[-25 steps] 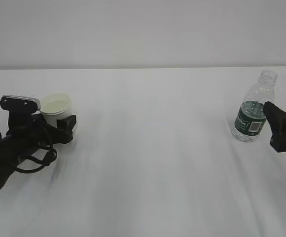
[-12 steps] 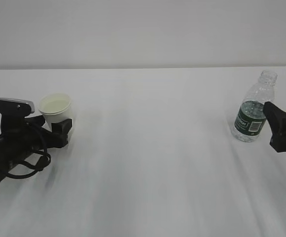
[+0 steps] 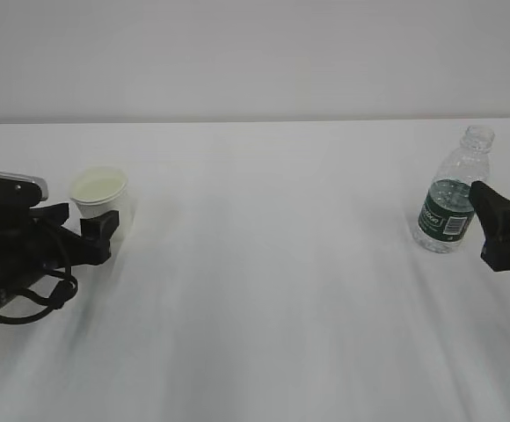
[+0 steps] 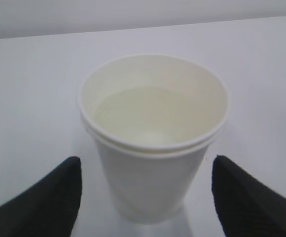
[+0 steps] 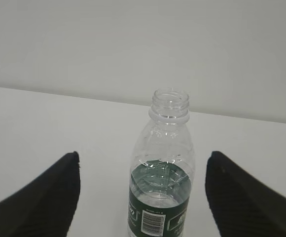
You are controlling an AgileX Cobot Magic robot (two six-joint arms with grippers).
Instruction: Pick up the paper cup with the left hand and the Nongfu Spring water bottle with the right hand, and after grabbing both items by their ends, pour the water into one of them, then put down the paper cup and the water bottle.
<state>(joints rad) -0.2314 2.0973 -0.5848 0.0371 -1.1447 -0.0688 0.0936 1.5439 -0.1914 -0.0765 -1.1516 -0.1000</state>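
The white paper cup stands upright on the table at the left. My left gripper lies low just in front of it, open. In the left wrist view the cup sits between the tips of the left gripper, with a gap on each side; its cream inside shows a pale level surface. At the right the capless Nongfu Spring water bottle stands upright. My right gripper is open beside it. The bottle stands between the right gripper's black fingertips, untouched, with water up to its green label.
The white table stretches between the two arms. Its far edge meets a pale wall. Nothing else shows on it.
My left gripper has slid back to the left, away from the cup, which stays standing where it was. The right gripper and the bottle have not moved.
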